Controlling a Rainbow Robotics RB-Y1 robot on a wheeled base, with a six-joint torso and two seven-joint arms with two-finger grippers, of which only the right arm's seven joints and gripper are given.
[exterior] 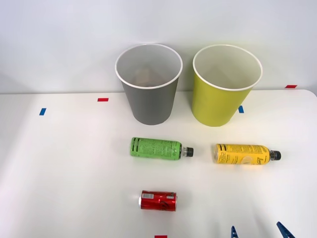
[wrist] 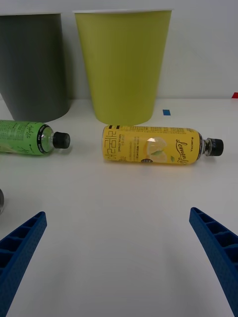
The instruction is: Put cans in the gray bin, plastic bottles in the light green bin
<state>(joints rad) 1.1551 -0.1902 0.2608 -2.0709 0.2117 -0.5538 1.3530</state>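
On the white table [exterior: 59,168] before you, the gray bin [exterior: 150,101] stands upright at the back, and everything else reads from it. Just beside it, to its right, stands the light green bin [exterior: 218,101], also upright; the two are close but apart. In front of the gray bin lies the green-labelled bottle [exterior: 156,148] on its side, black cap pointing right. Level with that bottle and in front of the light green bin lies the yellow-labelled bottle [exterior: 242,154], cap likewise to the right. Nearer you than the gray bin, in front of the green bottle, the red can [exterior: 158,201] rests on its side. Your right gripper [exterior: 257,231] hangs over the table's near edge, well right of the gray bin, fingers [wrist: 22,247] spread wide and holding nothing.
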